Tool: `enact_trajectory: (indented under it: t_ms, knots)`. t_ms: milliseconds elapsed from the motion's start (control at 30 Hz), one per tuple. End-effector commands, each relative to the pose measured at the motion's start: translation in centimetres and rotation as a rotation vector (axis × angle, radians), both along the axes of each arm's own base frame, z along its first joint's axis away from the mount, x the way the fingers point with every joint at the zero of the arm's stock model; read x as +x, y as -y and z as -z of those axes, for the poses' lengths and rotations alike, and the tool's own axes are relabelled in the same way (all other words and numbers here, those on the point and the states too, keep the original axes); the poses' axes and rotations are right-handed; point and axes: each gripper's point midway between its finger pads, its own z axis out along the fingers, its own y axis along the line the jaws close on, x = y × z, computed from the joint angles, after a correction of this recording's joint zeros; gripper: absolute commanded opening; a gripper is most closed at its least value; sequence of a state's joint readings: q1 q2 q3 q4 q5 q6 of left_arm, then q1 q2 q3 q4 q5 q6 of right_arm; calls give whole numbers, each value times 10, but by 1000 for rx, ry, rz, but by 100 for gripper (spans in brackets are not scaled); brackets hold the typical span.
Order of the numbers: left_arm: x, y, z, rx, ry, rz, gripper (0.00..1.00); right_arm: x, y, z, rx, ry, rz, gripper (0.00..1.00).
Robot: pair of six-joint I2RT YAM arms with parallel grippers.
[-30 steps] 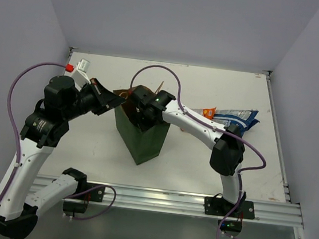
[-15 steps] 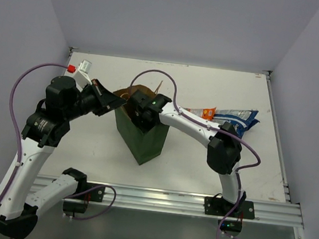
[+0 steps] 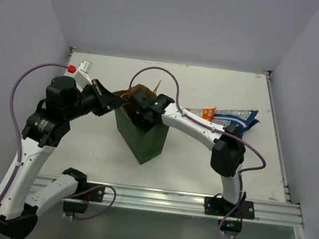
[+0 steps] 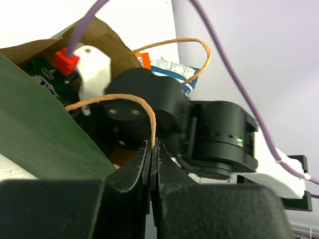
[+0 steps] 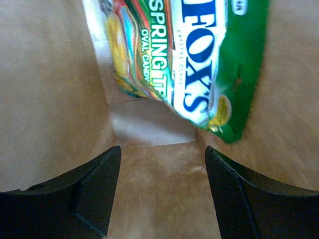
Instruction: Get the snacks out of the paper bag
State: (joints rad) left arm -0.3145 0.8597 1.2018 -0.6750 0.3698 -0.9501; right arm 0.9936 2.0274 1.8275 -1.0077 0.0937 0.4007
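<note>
In the top view both arms rise from the rail along the bottom edge and bend toward the paper bag [image 3: 144, 141]. It stands upright at the middle of the table [image 3: 200, 170], dark green outside, with its mouth open. The left arm [image 3: 27, 159] comes in from the left of the frame and ends at the bag's upper left rim. Seen from its wrist, the left gripper [image 4: 153, 149] is pinched tight on a thin tan loop handle [image 4: 110, 99], with hardly any gap between the jaws. The right arm [image 3: 196, 126] reaches in from the right, and its black end sits over the bag's mouth. Its wrist camera looks down the brown kraft inside, where the right gripper [image 5: 162, 152] stands wide apart with nothing between its fingers [image 5: 82, 196] at the bottom of the frame. Beyond them, at the upper middle, a green packet [image 5: 192, 64] printed FOX'S leans along the bag's wall, clear of both fingertips. Farther out, to the right of the paper bag in the top view, an orange packet [image 3: 208, 112] and a blue-and-white bag [image 3: 239, 117] lie flat on the table. They are just beside each other, and the right arm partly hides them.
</note>
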Motion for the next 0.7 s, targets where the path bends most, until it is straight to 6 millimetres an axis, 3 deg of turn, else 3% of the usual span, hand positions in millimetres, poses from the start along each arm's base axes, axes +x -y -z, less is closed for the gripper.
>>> enact_trajectory:
  t_ms: [0, 200, 433, 667]
  knots:
    - [-3, 1, -2, -2, 20, 19, 0, 7, 0, -50, 86, 120, 19, 72]
    - [-4, 3, 0, -10, 8, 30, 0, 23, -4, -55, 93, 203, 22, 72]
    - [-7, 4, 2, -5, -5, 45, 0, 39, -11, -36, 52, 248, 9, 72]
    - [-10, 3, 7, -1, -18, 48, 0, 46, -7, -42, 55, 298, 36, 72]
